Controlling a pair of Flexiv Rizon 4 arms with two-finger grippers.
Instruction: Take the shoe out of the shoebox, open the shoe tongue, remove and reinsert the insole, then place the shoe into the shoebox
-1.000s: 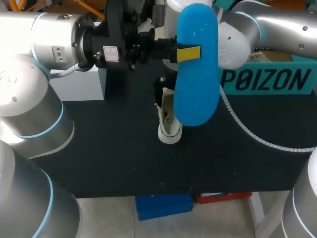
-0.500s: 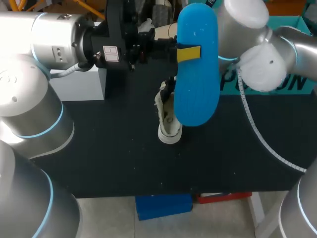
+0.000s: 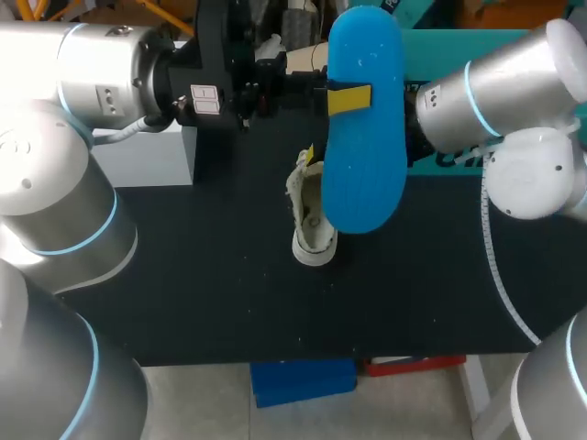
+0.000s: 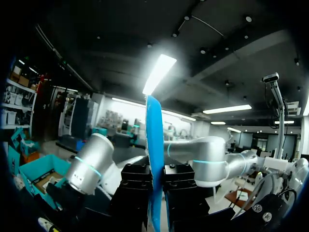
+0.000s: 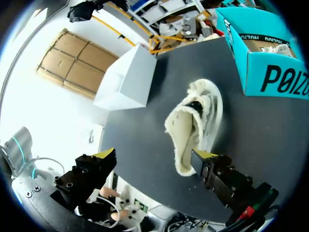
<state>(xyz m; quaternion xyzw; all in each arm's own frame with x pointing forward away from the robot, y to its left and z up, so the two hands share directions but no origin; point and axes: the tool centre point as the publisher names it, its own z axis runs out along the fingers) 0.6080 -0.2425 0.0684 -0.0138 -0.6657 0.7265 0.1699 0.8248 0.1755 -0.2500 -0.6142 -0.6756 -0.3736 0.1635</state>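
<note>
Insole point(image 3: 365, 156) clenched in left claw point(image 4: 155, 182) partly hides shoe point(image 3: 310, 225); right claw point(image 5: 154, 155) released

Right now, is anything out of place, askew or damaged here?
Only the shoe: it stands upright on the table, with its tongue splayed open. Its blue insole is out, held aloft by the left hand, which suits the task. Nothing spilled or damaged shows.
</note>
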